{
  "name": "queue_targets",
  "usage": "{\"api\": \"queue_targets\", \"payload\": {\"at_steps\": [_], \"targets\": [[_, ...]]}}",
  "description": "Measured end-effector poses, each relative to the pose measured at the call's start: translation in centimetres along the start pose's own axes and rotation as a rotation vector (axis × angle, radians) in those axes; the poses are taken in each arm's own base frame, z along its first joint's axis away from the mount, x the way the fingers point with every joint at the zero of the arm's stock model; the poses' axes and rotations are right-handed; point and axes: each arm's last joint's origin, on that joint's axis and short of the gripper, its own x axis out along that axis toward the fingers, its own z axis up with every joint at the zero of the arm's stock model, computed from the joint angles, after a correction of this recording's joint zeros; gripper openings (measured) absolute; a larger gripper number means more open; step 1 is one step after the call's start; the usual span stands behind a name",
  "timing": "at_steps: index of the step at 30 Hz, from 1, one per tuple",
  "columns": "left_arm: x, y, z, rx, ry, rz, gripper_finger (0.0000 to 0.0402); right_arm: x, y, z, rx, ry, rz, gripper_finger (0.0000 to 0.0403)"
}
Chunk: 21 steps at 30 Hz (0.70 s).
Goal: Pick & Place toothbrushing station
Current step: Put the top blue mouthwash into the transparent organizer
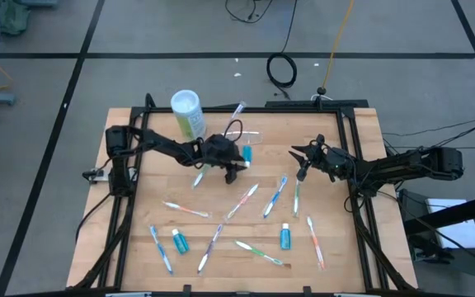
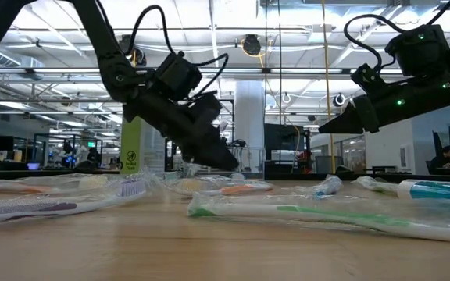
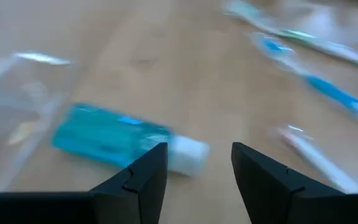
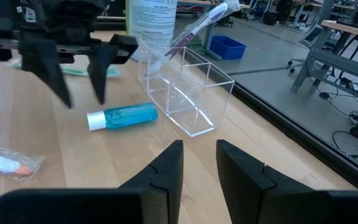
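The clear plastic holder [image 4: 185, 99] stands on the table at the far middle [image 1: 243, 134], with one toothbrush [image 4: 191, 31] leaning in a compartment. A blue toothpaste tube [image 4: 123, 116] lies on its side just in front of the holder. My left gripper [image 4: 82, 99] is open and hangs fingers-down over the table beside the tube's white cap end [image 3: 188, 154], touching nothing. It also shows in the high view [image 1: 232, 167]. My right gripper [image 1: 298, 162] is open and empty to the right of the holder, its fingers [image 4: 166, 168] pointing toward it.
A green canister with a white lid [image 1: 186, 111] stands left of the holder. Several wrapped toothbrushes [image 1: 275, 196] lie scattered over the middle and near part of the table. Two more blue tubes [image 1: 180, 242] [image 1: 285, 237] lie near the front.
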Motion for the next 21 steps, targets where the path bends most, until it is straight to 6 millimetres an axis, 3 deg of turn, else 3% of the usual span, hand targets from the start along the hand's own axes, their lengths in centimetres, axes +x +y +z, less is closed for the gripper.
{"api": "queue_targets", "payload": {"at_steps": [6, 14, 21], "targets": [[0.2, -2.8, -0.4, -0.169, -0.061, 0.306, 0.0184, 0.0, 0.0, 0.0, -0.001, 0.0, 0.0, 0.0086], [0.3, -7.4, 0.2, -0.185, -0.207, 0.486, 0.0184, 0.0, 0.0, 0.0, 0.0, -0.001, 0.0, 0.0086], [4.3, -8.4, 1.3, -0.1, -0.084, 0.553, 0.0184, 0.0, 0.0, 0.1, 0.002, -0.006, -0.001, 0.0086]]}}
